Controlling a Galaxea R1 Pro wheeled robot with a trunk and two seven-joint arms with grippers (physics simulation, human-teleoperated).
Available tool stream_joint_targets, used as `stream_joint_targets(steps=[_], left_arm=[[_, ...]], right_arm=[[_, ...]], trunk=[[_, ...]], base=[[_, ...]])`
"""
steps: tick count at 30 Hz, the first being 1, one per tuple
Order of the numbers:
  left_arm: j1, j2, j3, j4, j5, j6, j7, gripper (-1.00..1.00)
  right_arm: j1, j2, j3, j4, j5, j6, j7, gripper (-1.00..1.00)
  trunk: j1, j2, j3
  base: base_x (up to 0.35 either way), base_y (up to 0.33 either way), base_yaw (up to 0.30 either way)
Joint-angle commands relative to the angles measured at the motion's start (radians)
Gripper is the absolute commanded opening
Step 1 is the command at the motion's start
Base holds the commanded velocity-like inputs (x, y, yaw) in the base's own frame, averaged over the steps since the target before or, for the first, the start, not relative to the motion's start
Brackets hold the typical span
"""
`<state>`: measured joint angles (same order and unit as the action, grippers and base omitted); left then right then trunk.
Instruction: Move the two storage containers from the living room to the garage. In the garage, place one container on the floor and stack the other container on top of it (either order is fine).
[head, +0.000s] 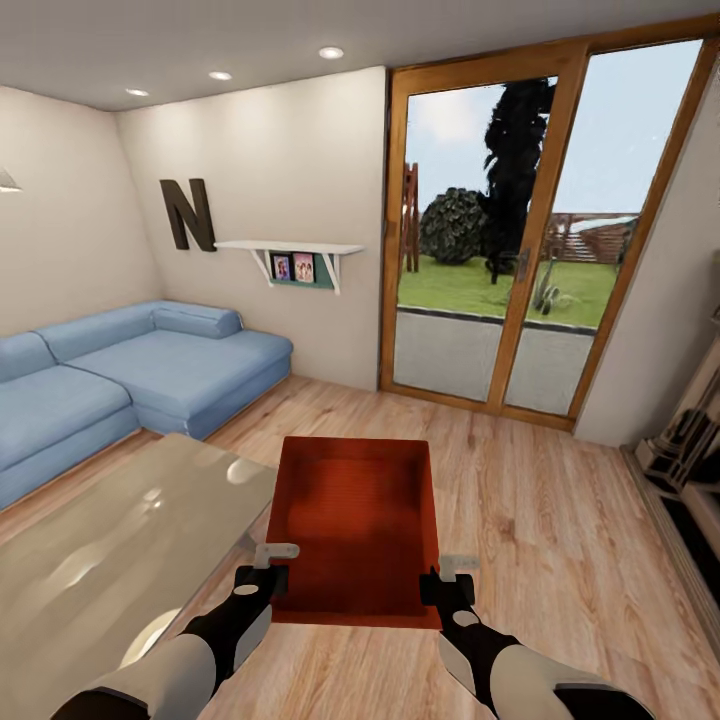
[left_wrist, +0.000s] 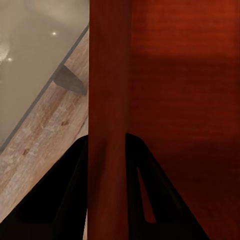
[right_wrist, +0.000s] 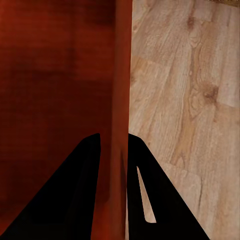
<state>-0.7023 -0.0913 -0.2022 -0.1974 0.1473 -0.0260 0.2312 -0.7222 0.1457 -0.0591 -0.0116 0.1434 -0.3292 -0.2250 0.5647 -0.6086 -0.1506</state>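
Bright daylight; ceiling spots (head: 330, 52) glare on glossy table (head: 110, 560); edges warp.

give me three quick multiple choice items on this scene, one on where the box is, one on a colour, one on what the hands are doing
1. The red-orange open rectangular box is:
A. on the sofa
B. held above the wood-plank floor, beside the glossy beige table
C. on the white wall shelf

2. The corner sofa is:
A. blue
B. green
C. grey

3. The left hand and right hand are:
A. open, apart from the box
B. one closed
C. both clamped on the box's side walls

Answers: 1 B, head view shows it; 2 A, its cushions are blue; 3 C, both wrist views show fingers straddling a wall.
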Motion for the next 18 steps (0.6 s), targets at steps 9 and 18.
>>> stream_joint_targets(steps=[9,18], left_arm=[[-0.002,-0.001,0.049,0.001,0.09,-0.003,0.019,-1.0],[-0.002,-0.001,0.049,0.0,0.09,-0.003,0.019,-1.0]], right_arm=[[0.0,0.0,-0.027,-0.002,0.002,-0.007,-0.088,-1.0],[0.0,0.0,-0.027,-0.002,0.002,-0.007,-0.088,-1.0]], trunk=[[0.0,-0.001,0.013],[0.0,-0.001,0.028]], base=[[0.0,0.0,0.0],[0.0,0.0,0.0]])
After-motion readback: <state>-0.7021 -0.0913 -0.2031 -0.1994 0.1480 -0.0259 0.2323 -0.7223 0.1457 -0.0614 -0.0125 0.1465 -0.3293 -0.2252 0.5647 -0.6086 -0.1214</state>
